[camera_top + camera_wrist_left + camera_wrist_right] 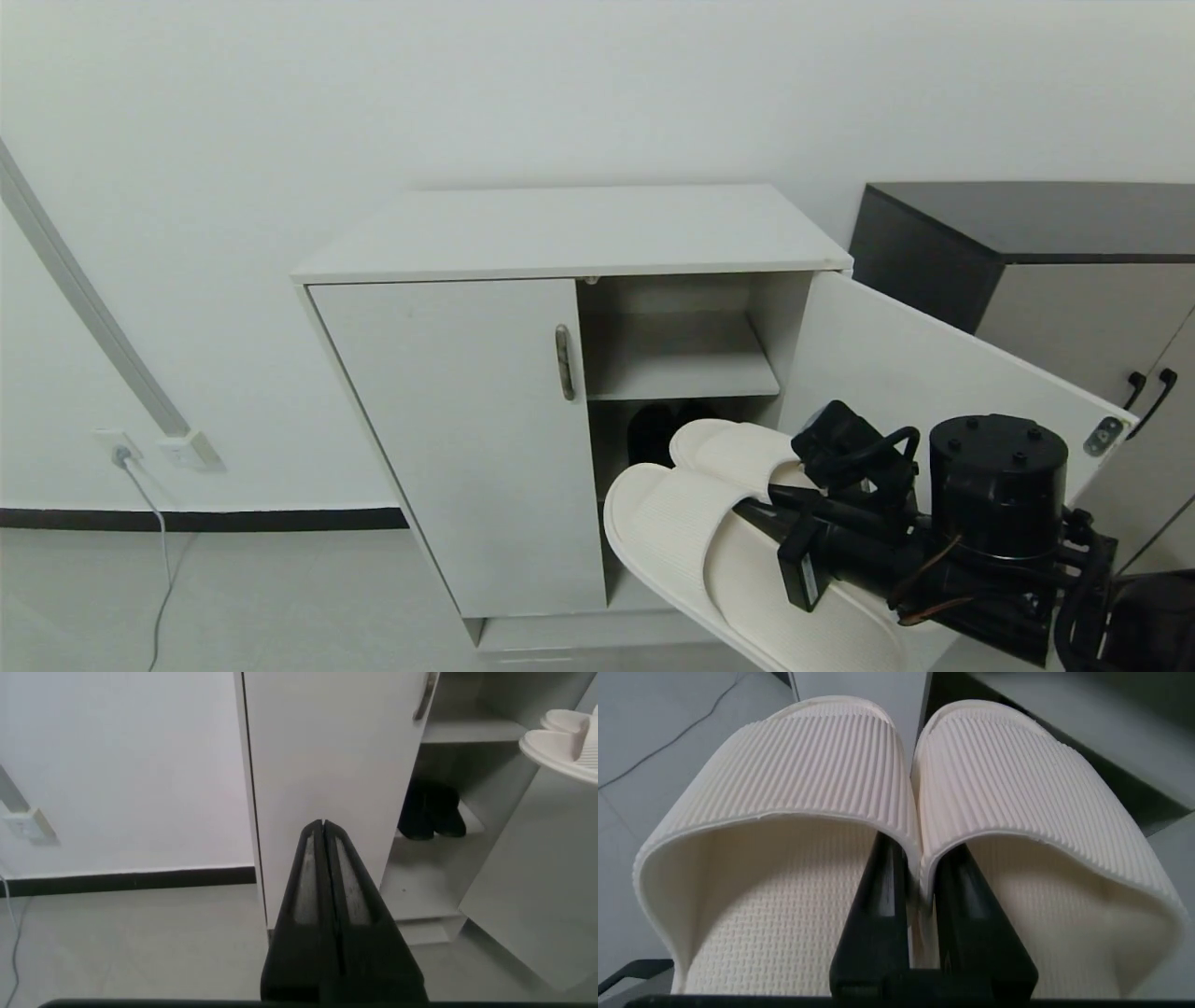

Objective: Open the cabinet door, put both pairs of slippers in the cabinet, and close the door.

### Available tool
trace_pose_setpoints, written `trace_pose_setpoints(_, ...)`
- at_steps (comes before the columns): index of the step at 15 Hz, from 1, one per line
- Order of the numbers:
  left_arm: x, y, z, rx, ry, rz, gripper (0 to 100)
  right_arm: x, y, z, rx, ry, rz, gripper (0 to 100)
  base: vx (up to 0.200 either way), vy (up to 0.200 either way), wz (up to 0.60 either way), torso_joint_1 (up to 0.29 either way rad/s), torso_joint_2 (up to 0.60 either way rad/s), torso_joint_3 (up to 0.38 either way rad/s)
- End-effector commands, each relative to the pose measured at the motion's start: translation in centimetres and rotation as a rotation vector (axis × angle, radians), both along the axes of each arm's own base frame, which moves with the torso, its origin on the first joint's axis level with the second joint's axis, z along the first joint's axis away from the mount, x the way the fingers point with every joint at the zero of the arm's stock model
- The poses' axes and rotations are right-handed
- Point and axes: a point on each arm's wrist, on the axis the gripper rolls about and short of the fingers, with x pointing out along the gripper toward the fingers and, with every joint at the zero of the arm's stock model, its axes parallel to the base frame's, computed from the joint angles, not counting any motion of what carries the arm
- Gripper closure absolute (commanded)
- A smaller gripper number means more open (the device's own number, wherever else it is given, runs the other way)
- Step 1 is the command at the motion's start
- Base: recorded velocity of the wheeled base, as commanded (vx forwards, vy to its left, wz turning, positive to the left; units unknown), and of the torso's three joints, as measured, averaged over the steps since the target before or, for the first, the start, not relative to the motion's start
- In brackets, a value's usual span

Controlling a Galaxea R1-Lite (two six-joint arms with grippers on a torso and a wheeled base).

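Ahead of the jaws in the head view, the cabinet stands with its open door swung out to the jaws' right side and its closed door to their left. The right gripper carries the cream slippers. Their long axis runs in line with the jaws, and the toes point away from the wrist toward the opening. The toes are just in front of the lower compartment, below the shelf. The dark slippers stand at the front edge of this compartment, beyond the cream toes.

In the left wrist view, the left gripper has its jaws pressed together on nothing and is well apart from the cabinet, above the floor. The dark slippers are ahead of these jaws and to one side, with no free shelf floor in front of them.

In the right wrist view, the right gripper has one jaw inside each of the cream slippers, and the jaws pinch the two inner walls together. The pair lies side by side, touching.

I judge that the right arm, much the nearer one, must push straight forward and a little down. The pair is wide, so the risks are the edge of the closed door, the open door and the shelf above. The room in front of the dark pair looks very small.
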Motion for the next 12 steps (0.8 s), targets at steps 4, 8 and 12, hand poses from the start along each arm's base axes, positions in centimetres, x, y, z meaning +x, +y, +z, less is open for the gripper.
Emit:
trace_pose_setpoints(4, 0.01, 0.0, 0.0, -0.001, 0.001, 0.0, 100, -0.07, 0.01, -0.14, -0.004, 0.004, 0.003, 100, 0.0, 0.0, 0.0, -0.139, 0.48, 0.339)
trace_pose_setpoints(8, 0.01, 0.0, 0.0, -0.002, 0.001, 0.0, 100, -0.09, -0.01, -0.18, -0.006, 0.004, 0.003, 100, 0.0, 0.0, 0.0, -0.093, 0.46, 0.361)
trace_pose_setpoints(12, 0.01, 0.0, 0.0, -0.002, 0.001, 0.0, 100, -0.21, 0.12, -0.18, -0.006, 0.004, 0.009, 100, 0.0, 0.0, 0.0, -0.041, 0.44, 0.394)
